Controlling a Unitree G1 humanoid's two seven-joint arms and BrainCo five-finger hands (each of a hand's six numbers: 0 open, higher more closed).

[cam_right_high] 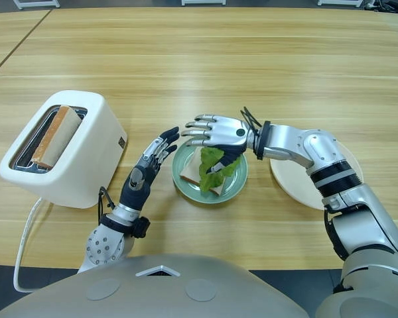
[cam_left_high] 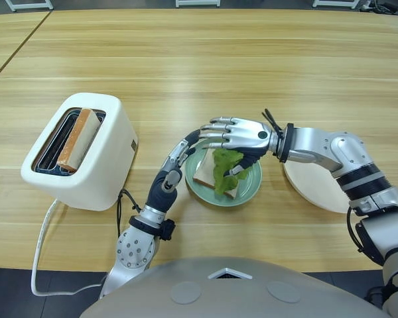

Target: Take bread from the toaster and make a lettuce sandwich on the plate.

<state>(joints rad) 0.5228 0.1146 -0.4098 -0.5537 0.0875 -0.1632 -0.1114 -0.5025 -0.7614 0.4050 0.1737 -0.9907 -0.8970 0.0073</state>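
Hovering right hand [cam_left_high: 242,134] – splayed, released – just above lettuce [cam_left_high: 224,173], draped on bread [cam_left_high: 202,173], green plate [cam_left_high: 252,189]

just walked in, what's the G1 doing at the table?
Mid sandwich build. A pale bread slice lies on the round green plate with a green lettuce leaf on it. The right hand is at the leaf; grip unclear. The left hand is open beside the plate. A second, browned slice stands in the white toaster, not yet taken.
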